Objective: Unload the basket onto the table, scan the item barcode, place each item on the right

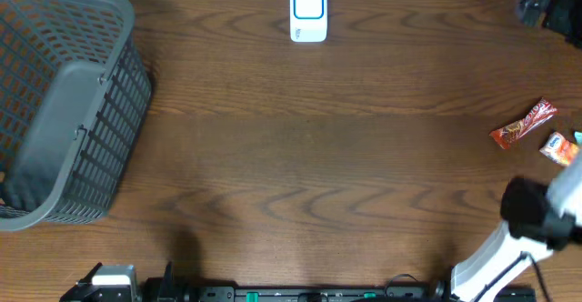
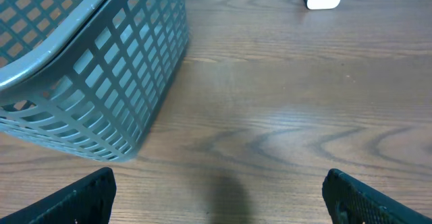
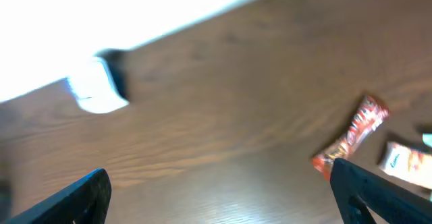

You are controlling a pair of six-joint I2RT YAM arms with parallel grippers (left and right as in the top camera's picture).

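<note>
- Red snack bar (image 1: 524, 124) lies on the counter (image 1: 309, 175) at the right edge, a small packet (image 1: 557, 147) just beside it.
- White scanner (image 1: 308, 11) stands at the far edge, centre; grey basket (image 1: 64, 102) left.
- The left tool (image 2: 219, 177) and right tool (image 3: 219, 170) both hang spread, empty.

The black two-finger left pincer (image 2: 216, 187) stands wide open, its fingers (image 2: 81, 200) at the lower corners of the wrist view with nothing between them. The black two-finger right pincer (image 3: 219, 180) is likewise spread wide and empty, its view blurred. Seen from overhead, the white-and-black right arm (image 1: 532, 225) reaches in from the lower right edge. The left arm (image 1: 109, 284) shows only at the bottom left.
</note>
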